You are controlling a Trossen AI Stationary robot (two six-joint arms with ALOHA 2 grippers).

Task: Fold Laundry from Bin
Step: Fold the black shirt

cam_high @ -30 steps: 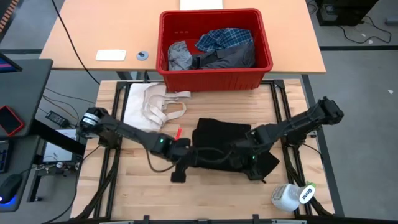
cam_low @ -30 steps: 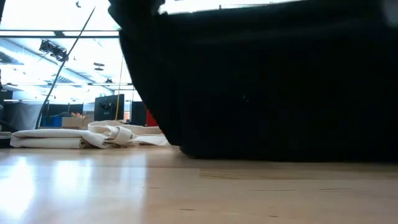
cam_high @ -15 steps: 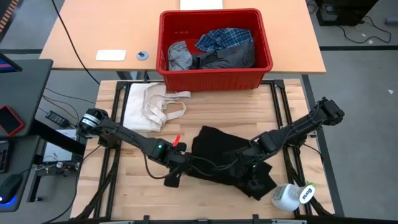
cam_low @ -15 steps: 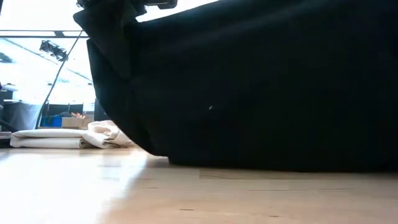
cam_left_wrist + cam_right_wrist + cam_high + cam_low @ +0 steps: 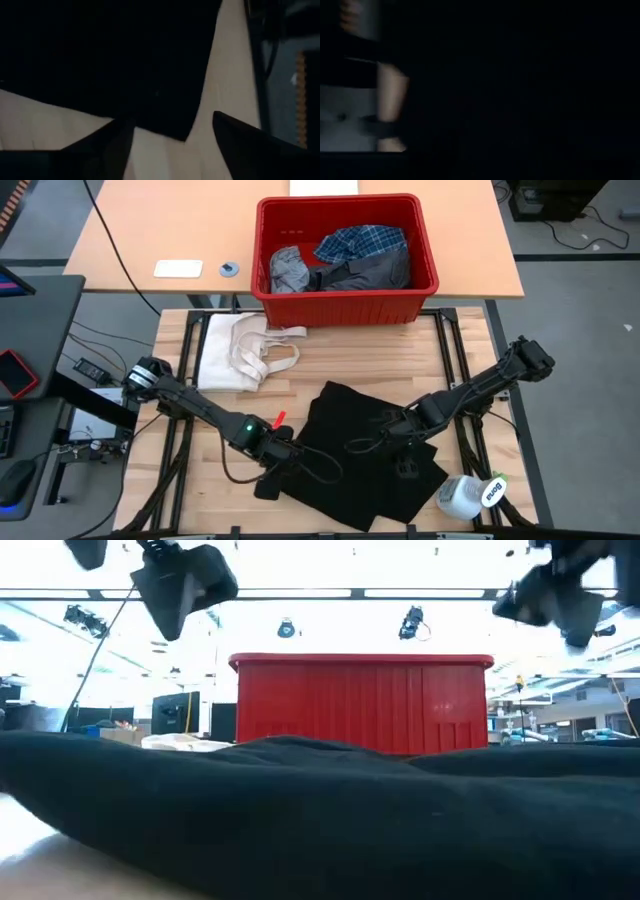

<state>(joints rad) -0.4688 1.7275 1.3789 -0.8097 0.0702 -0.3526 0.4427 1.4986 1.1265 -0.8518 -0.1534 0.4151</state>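
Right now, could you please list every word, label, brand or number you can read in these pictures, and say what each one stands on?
"Bona": on the label of the white bottle lying at the table's near right corner, in the high view.
Embossed marks on the inside back wall of the red bin: too small to read.
White card and small round disc on the desk behind: no legible text.
Nothing else readable; the wrist views show the black garment, bare wood and gripper fingers.

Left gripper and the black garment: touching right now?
Apart. In the left wrist view the left gripper has open fingers with bare wood between, the black garment lying just beyond.
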